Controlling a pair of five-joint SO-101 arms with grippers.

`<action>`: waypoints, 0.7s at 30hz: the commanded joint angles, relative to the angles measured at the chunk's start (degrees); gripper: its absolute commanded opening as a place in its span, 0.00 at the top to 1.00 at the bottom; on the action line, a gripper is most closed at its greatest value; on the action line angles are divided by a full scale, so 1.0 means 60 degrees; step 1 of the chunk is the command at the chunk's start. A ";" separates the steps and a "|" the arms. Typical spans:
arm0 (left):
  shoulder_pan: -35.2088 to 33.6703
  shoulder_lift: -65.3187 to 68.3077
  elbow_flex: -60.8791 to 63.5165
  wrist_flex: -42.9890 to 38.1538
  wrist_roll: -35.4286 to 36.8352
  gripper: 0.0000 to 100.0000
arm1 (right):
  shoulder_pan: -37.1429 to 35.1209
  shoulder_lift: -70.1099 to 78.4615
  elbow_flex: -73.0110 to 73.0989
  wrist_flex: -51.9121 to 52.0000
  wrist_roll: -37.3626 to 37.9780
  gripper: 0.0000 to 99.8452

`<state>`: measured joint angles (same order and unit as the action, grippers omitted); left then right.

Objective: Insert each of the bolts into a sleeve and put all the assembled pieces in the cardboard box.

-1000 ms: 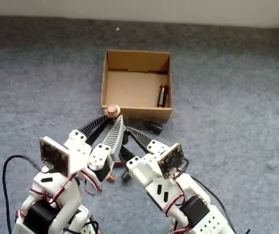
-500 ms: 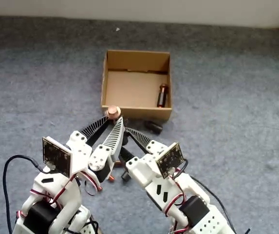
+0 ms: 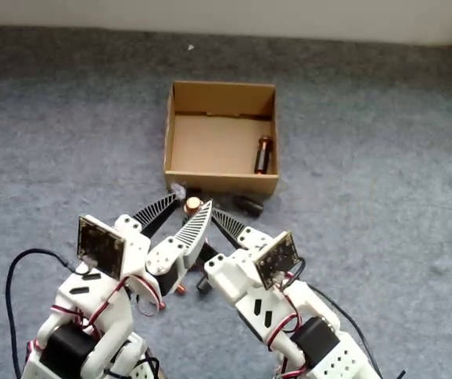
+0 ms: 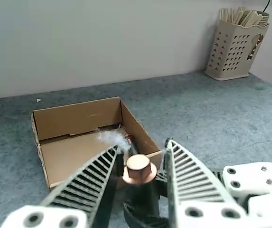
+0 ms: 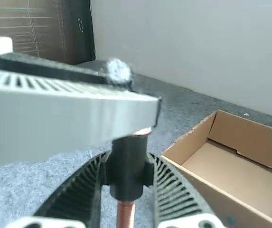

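The right jaws are clamped on a black cylindrical sleeve, with their black ribbed fingers pressed to both of its sides. A copper bolt runs through the sleeve. Its smooth shaft sticks out at one end and its flat round head at the other.

The left jaws stand narrowly apart around that head. One is a black ribbed finger, the other a white one. The white finger has a clear gap to the head; I cannot tell whether the black one touches it. A tuft of pale fluff clings to the black fingertip.

Seen from above, the cardboard box lies at 12 o'clock from the jaws. It is square and open-topped, with plain brown walls, and the head sits just short of its near wall. Inside, along the 3 o'clock wall, lies one assembled piece, dark with copper showing.

A loose sleeve, short and black, lies on the grey carpet at 3 o'clock from the head, just outside the box's near wall. Farther off by the wall stands a beige perforated basket of wooden sticks.
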<state>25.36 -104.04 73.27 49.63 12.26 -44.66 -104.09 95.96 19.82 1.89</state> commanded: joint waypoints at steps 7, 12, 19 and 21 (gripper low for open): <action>-0.1985 -0.0007 -0.0168 -0.0015 -0.0073 0.83 | 0.0623 -0.0183 0.1429 -0.0256 0.0103 0.99; -0.3099 0.0007 0.0608 -0.0103 -0.0088 0.84 | 0.1868 -0.0139 0.1429 -0.0198 0.0029 0.99; -0.3172 0.0007 0.2234 -0.2447 -0.1377 1.00 | 0.3114 -0.0154 0.1414 0.0344 0.0029 0.99; -0.3187 0.0007 0.2689 -0.2901 -0.1612 0.99 | 0.3114 -0.0139 0.1282 0.0637 0.0029 0.99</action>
<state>6.99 -103.87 85.93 38.73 6.73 -26.99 -104.09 95.96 22.46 1.89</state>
